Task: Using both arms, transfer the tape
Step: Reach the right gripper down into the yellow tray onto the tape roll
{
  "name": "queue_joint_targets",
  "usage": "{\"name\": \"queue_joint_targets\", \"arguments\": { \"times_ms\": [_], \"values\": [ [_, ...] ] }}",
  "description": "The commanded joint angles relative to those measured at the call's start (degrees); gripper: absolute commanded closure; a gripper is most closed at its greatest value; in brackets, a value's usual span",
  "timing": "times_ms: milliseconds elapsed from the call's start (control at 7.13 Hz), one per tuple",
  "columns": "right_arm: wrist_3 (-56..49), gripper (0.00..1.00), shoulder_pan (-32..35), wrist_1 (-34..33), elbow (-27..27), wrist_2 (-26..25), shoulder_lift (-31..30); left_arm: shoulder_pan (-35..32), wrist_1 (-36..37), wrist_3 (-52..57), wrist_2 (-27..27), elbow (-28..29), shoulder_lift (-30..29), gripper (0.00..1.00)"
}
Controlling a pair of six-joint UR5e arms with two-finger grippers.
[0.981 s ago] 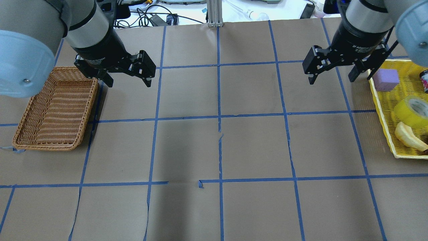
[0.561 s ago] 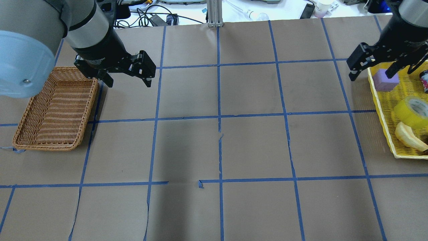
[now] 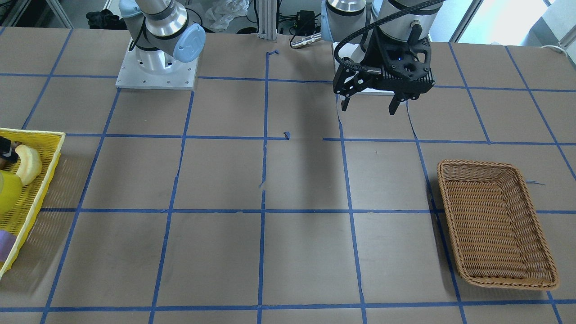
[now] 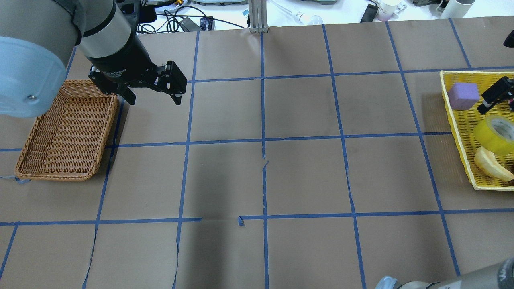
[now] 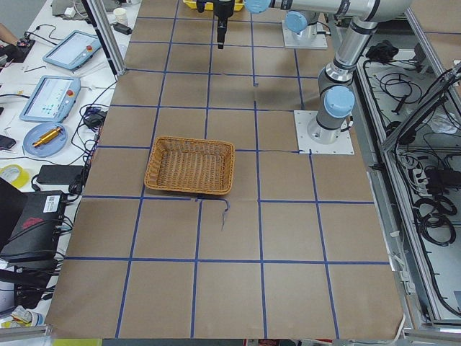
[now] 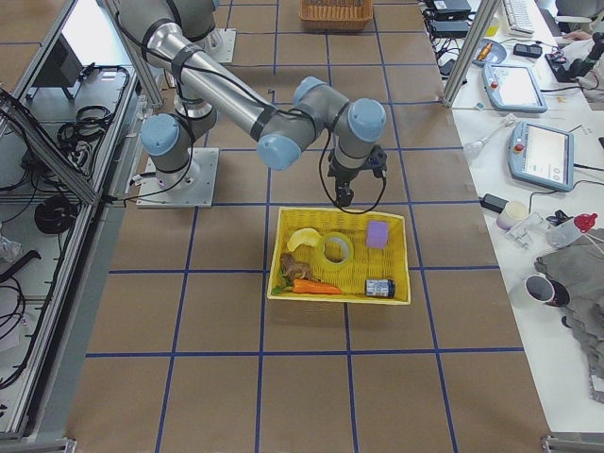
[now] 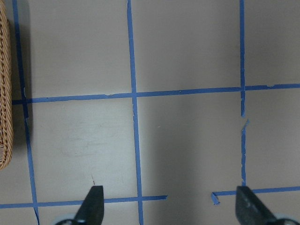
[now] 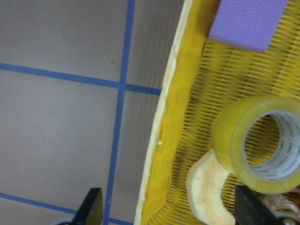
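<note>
Moved since a second ago: the right gripper [image 8: 168,190], from above the bare table [image 4: 305,176] to above the yellow tray [image 4: 456,124]; in the overhead view only one black finger [image 4: 496,95] of it now inside the picture. Left side unchanged.

In that tray, on its mesh floor, the tape [image 8: 260,150], hole turned upward and slightly tilted, white core with faint print. Touching it on one side, a pale banana [image 8: 206,187]; near but apart, a purple block [image 4: 463,95]. Farther along the tray in the right-side view, a carrot [image 6: 316,288] and a small dark can [image 6: 379,286].

Above the tray wall nearest the table's middle, the right gripper with fingers spread wide, holding nothing, clear of the tape; from its wrist, the roll close by one finger, the wall and the banana's end within the gap.

Well apart, toward the table's other end, the left gripper [image 4: 156,98] hanging above the table, its jaws likewise wide apart with nothing between, just beside a wicker basket [image 4: 66,132]. Blue grid lines [image 4: 263,100] dividing the table into squares, tray at the right end, basket at the left.
</note>
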Motion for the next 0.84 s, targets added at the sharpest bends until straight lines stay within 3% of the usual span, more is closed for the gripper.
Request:
{"name": "queue_joint_targets", "arguments": {
  "times_ms": [0, 421, 701],
  "values": [
    [-1.2, 0.00, -1.9, -5.1, 0.1, 0.0, 7.0, 0.0, 0.0, -0.1, 0.1, 0.0, 0.0, 0.00],
    [-1.0, 0.01, -4.2, -6.6, 0.1, -0.8, 11.3, 0.1, 0.1, 0.0, 0.0, 0.0, 0.0, 0.00],
    [-0.6, 0.90, -4.5, -6.6, 0.5, -0.8, 11.7, 0.1, 0.1, 0.0, -0.4, 0.0, -0.1, 0.00]
  ]
}}
